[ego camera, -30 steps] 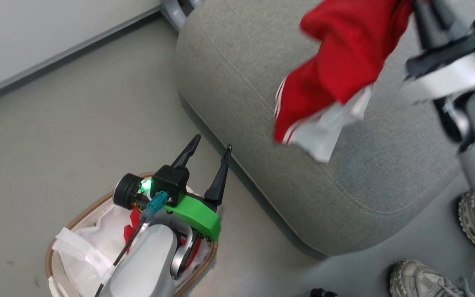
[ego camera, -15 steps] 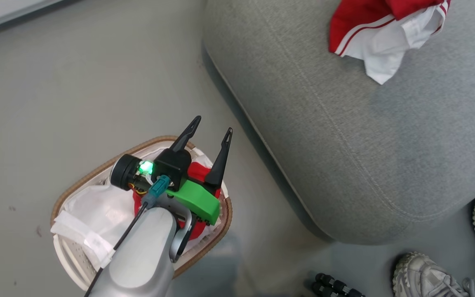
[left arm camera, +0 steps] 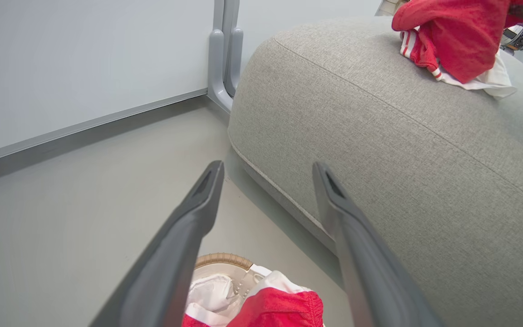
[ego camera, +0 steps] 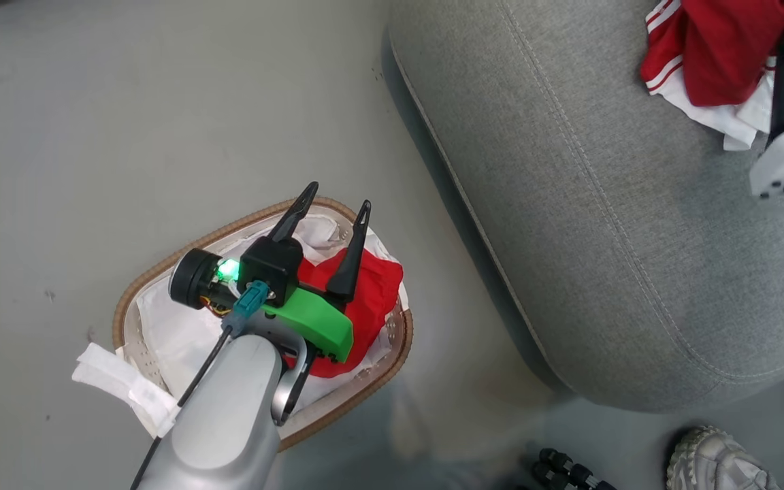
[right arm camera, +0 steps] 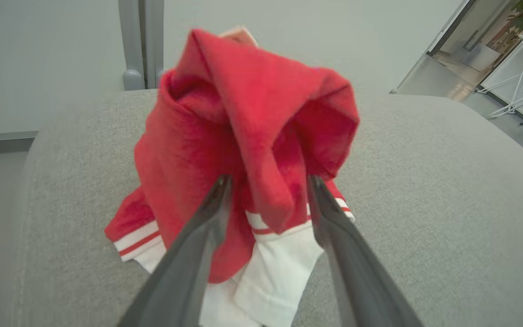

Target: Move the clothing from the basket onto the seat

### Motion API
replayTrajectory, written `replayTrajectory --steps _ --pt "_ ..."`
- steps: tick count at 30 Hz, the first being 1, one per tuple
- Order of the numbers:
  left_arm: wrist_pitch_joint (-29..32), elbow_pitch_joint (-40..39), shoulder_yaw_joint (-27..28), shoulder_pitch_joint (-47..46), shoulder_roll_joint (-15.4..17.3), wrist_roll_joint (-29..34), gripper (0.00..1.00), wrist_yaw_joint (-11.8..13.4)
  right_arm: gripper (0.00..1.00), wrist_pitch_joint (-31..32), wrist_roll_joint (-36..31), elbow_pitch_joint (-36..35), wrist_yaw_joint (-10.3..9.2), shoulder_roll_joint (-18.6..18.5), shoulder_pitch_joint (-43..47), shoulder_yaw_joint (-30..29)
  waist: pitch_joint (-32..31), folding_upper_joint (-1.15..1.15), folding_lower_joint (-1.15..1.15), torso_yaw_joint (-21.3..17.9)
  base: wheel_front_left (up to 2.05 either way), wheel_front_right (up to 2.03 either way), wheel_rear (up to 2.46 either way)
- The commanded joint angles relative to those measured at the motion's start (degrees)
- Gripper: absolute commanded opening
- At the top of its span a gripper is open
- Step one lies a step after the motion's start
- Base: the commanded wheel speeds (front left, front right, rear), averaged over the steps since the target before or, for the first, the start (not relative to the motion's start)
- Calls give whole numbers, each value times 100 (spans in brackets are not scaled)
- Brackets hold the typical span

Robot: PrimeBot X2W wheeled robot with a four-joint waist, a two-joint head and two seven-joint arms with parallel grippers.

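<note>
One red piece of clothing (right arm camera: 225, 136) with white striped trim lies heaped on the grey seat (right arm camera: 425, 181). My right gripper (right arm camera: 268, 181) is open, its fingers apart on either side of a standing fold of the cloth. The head view shows this garment (ego camera: 719, 54) at the far right of the seat (ego camera: 603, 238). A second red piece (ego camera: 371, 299) lies in the basket (ego camera: 120, 313) on a white liner (ego camera: 181, 333). My left gripper (ego camera: 337, 197) hangs open above it, holding nothing. In the left wrist view, the left gripper (left arm camera: 268, 168) is above the basket's red garment (left arm camera: 279, 309).
The basket stands on the grey floor just left of the seat's edge. A white tag on my left arm's cable hangs over the basket's near rim. A person's shoe (ego camera: 712, 463) and small dark parts (ego camera: 562, 473) lie at the lower right. A wall and grey post (left arm camera: 223, 59) stand behind.
The head camera has shifted. The red garment hung from my shut right gripper; now it rests on the seat and the jaws have opened. The left gripper stays open over the basket.
</note>
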Motion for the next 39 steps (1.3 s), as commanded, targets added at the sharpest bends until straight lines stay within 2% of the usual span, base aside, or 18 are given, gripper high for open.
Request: replayTrajectory --steps 1,11,22,32,39 --pt "4 0 28 83 27 -25 100 -11 100 -1 -33 -20 -8 19 224 -79 -140 0 -1 -26 0 0 0" --pt "5 -143 422 464 27 -138 100 164 100 -2 173 -841 -8 338 1583 -38 -815 0 -1 69 0 0 0" --pt "5 -460 1267 1127 27 62 100 531 100 -2 429 -2047 -8 859 2341 509 -1445 0 -1 716 0 0 0" --pt "5 -702 2041 1809 21 19 100 836 100 -2 443 -2246 -8 1130 2856 850 -1870 0 -1 1346 0 0 0" --pt "5 -822 2339 2387 21 65 100 738 100 -2 340 -2183 -8 1205 3267 968 -2217 0 -1 1556 0 0 0"
